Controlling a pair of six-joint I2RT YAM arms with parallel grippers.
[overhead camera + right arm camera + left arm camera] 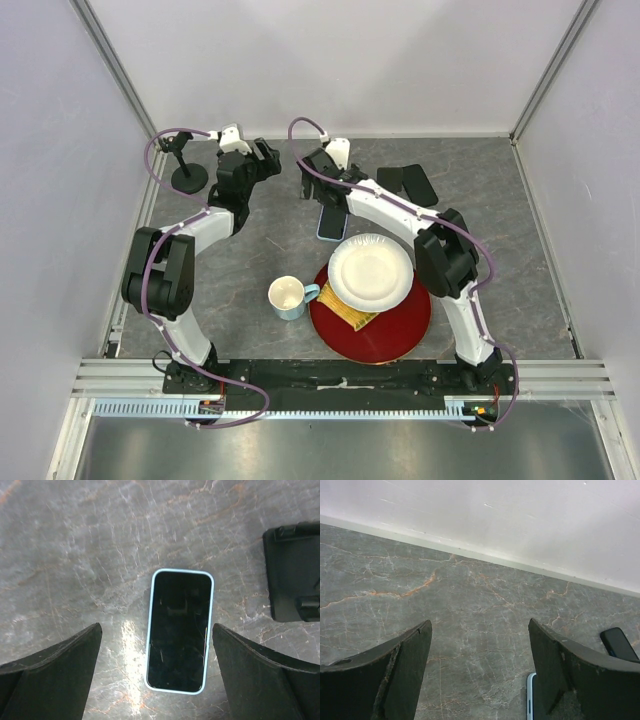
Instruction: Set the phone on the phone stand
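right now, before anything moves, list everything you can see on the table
phone: one, black screen in a light blue case, flat on the table below the right claw
phone stand: one, black, far left corner
flat pieces: two, black, far side, right of the phone
paper plate: one, white, on the red plate
red plate: one, red, near centre
yellow item: one, between the plates
cup: one, light blue, left of the red plate
table: one, grey marble
left claw: one, black, open
right claw: one, black, open

room L+R of phone (180,630), plate (370,272) close
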